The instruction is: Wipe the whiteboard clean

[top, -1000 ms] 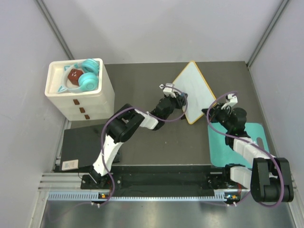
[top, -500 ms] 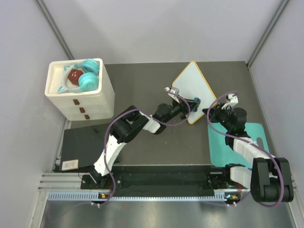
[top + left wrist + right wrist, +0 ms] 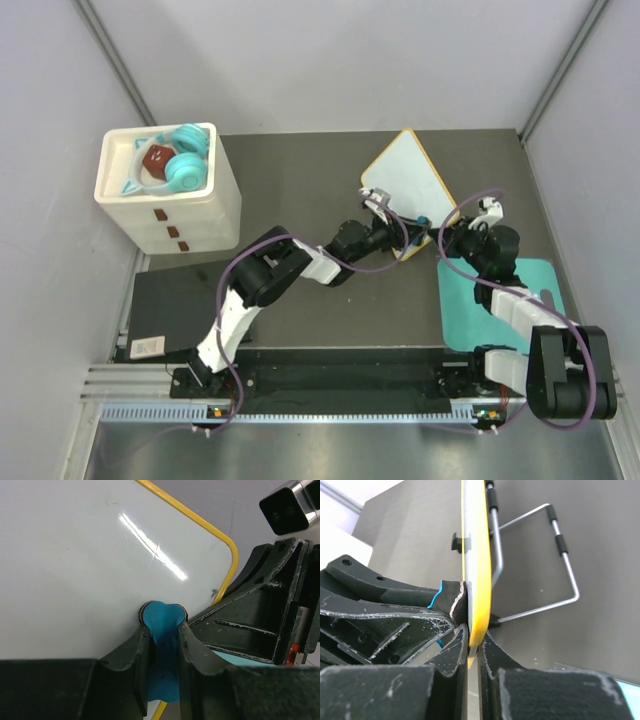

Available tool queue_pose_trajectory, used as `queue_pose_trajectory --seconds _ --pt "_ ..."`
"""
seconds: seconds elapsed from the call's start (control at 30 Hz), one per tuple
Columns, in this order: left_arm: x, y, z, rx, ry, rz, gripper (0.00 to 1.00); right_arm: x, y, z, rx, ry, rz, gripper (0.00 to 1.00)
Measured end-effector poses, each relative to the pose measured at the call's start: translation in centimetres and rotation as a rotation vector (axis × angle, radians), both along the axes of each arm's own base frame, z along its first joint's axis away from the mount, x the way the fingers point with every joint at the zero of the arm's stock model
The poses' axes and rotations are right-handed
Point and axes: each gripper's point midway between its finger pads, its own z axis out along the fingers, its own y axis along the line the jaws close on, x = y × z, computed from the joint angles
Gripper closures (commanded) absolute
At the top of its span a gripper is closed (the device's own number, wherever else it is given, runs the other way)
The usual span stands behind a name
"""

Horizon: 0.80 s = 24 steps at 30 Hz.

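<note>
Nearest on the right, shows a teal mat (image 3: 530,285) under the right arm. Just past it, clamps the right gripper (image 3: 472,647) shut on the yellow lower right edge of the whiteboard (image 3: 405,175). Presses a blue eraser (image 3: 161,616), squeezed in the left gripper (image 3: 163,645), against the white face near that corner. Props the board on a wire stand (image 3: 555,555), far corner close to the table's back edge. Spreads dark table (image 3: 300,185) leftward to a white drawer unit (image 3: 195,215).

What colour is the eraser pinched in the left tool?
Blue. The eraser shows best in the left wrist view.
</note>
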Motion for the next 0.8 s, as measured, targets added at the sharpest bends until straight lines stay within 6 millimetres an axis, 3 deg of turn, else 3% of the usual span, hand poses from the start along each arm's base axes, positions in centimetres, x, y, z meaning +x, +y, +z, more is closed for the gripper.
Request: queue_pose_trajectory --seconds 0.3,0.6,0.7,0.8 --pt "-2.3 4.0 -1.8 0.193 -0.028 0.165 1.0 0.4 0.7 0.5 -0.014 -0.011 0.04 1.0" --pt "0.0 11.2 6.3 0.188 -0.192 0.511 1.0 2.2 1.0 0.1 -0.004 0.052 0.062 1.0" --pt "1.0 12.8 7.3 0.203 -0.216 0.608 1.0 2.5 1.1 -0.1 0.0 0.081 0.063 1.0" --pt "1.5 13.7 7.2 0.236 -0.227 0.663 1.0 2.4 1.1 -0.3 0.012 0.104 0.057 1.0"
